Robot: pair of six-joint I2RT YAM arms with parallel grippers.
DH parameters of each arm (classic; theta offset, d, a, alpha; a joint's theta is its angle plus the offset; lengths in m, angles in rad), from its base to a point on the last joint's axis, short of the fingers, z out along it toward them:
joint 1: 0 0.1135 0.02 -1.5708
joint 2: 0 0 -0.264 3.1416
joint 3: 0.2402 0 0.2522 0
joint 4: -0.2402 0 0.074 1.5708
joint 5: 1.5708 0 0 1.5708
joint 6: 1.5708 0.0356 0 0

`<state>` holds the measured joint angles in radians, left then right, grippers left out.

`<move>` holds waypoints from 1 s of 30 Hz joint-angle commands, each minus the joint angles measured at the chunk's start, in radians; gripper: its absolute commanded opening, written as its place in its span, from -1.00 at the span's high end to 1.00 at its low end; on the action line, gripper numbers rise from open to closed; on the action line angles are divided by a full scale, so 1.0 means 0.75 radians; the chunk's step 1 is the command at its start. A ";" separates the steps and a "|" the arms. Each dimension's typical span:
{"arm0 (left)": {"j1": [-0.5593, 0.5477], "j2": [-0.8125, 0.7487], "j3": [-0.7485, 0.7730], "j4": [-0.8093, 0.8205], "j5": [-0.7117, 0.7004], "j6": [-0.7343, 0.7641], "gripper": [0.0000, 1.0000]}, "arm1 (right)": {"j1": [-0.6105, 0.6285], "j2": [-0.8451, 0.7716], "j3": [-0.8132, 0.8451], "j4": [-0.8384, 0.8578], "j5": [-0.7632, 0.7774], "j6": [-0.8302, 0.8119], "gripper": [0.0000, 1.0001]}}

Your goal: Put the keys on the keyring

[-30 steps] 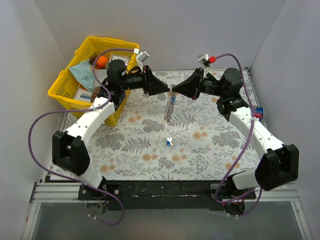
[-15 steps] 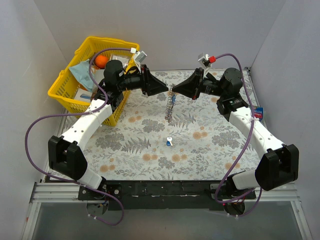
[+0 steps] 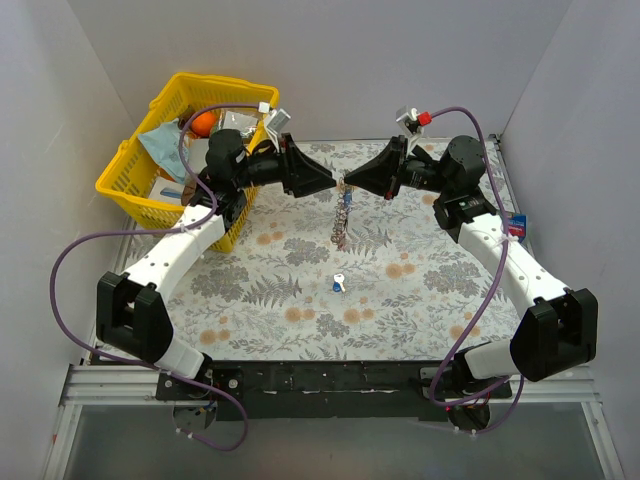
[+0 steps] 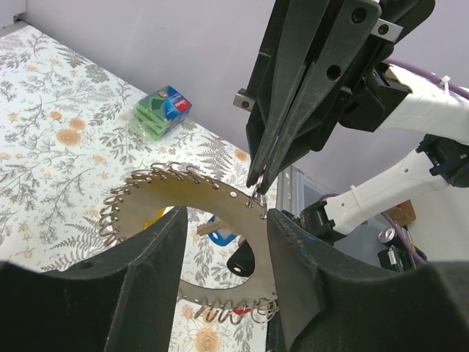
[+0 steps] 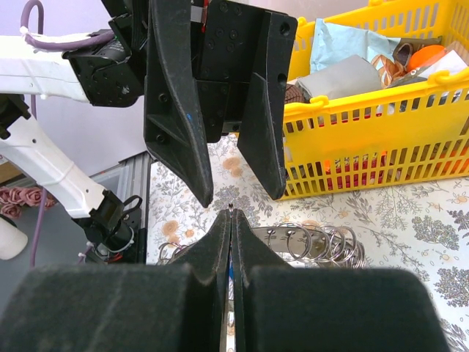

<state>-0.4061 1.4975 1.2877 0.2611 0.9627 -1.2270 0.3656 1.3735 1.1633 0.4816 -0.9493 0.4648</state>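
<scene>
The keyring (image 3: 342, 215), a flat silvery ring edged with small wire loops, hangs above the mat. My right gripper (image 3: 347, 184) is shut on a loop at its top edge (image 5: 231, 213). My left gripper (image 3: 332, 184) faces it, open. In the left wrist view its fingers (image 4: 150, 257) stand short of the keyring (image 4: 183, 194), which hangs beyond their tips. A blue-headed key (image 4: 223, 236) and a black one (image 4: 245, 258) show through the ring's hole. Another key (image 3: 339, 283), white and blue, lies on the mat nearer the front.
A yellow basket (image 3: 135, 175) full of odds and ends stands at the back left, close behind the left arm. A small green and blue box (image 3: 516, 222) sits at the mat's right edge. Grey walls close in the back and both sides.
My left wrist has drawn slightly left and rolled, its jaws a touch wider. The right gripper and the hanging keyring have stayed put.
</scene>
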 commanded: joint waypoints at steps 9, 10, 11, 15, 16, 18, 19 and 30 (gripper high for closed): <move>-0.015 -0.103 -0.050 0.120 0.175 0.259 -0.10 | -0.009 -0.034 0.028 0.113 -0.035 0.029 0.97; -0.017 -0.099 -0.050 0.124 0.173 0.258 -0.09 | -0.009 -0.034 0.030 0.111 -0.037 0.027 0.97; -0.021 -0.097 -0.050 0.130 0.177 0.262 -0.08 | -0.009 -0.034 0.030 0.111 -0.041 0.029 0.97; -0.033 -0.084 -0.054 0.159 0.177 0.280 -0.01 | -0.009 -0.033 0.030 0.108 -0.056 0.029 0.97; -0.039 -0.084 -0.054 0.177 0.169 0.280 0.00 | -0.009 -0.034 0.030 0.108 -0.056 0.031 0.97; -0.041 -0.072 -0.054 0.188 0.144 0.280 0.01 | -0.009 -0.036 0.030 0.111 -0.062 0.033 0.97; -0.046 -0.068 -0.050 0.188 0.142 0.286 0.02 | -0.009 -0.038 0.028 0.111 -0.062 0.031 0.97; -0.056 -0.005 -0.013 0.186 0.167 0.331 0.27 | -0.009 -0.042 0.026 0.113 -0.076 0.031 0.97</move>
<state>-0.4419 1.4895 1.2503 0.3927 1.0763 -1.0031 0.3614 1.3735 1.1633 0.4828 -0.9958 0.4736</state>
